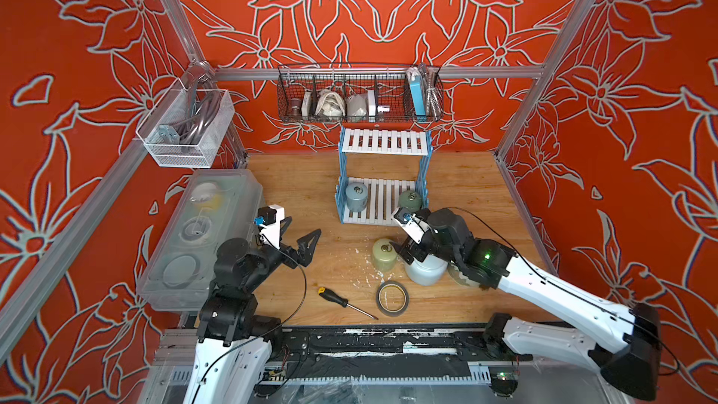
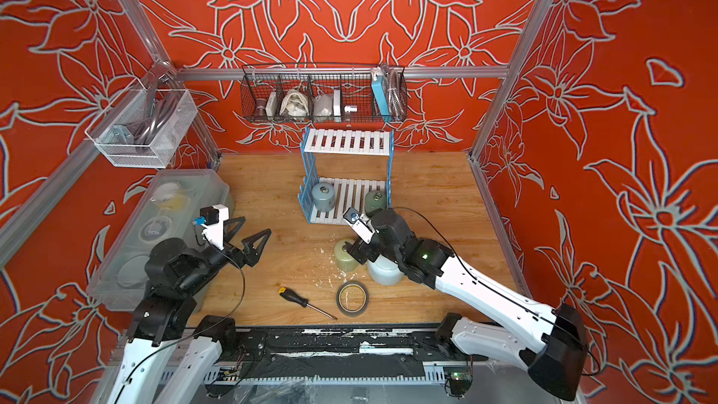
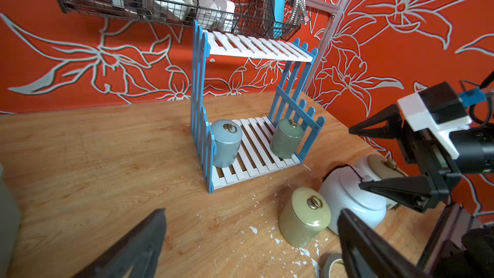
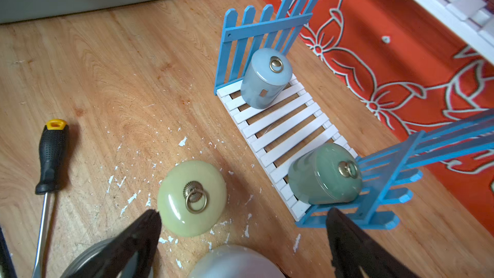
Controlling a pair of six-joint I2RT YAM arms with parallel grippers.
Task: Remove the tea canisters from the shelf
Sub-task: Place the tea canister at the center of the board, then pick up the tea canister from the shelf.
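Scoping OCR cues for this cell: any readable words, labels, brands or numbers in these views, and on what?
No readable text in any view.
grey-blue canister: small rectangular patch on its side, nothing legible on it.
Boxes in the black wire basket: any print is too small and blurred to read.
screwdriver: no lettering visible on the handle.
roll of tape: no lettering visible.

Both top views look steeply down from high over the front edge, facing the back wall (image 1: 380, 1) and taking in the whole bench (image 1: 295, 188). The left wrist view looks low across the bench at the shelf (image 3: 256, 46). The right wrist view looks down from close above its bottom tier. All four share the shelf.
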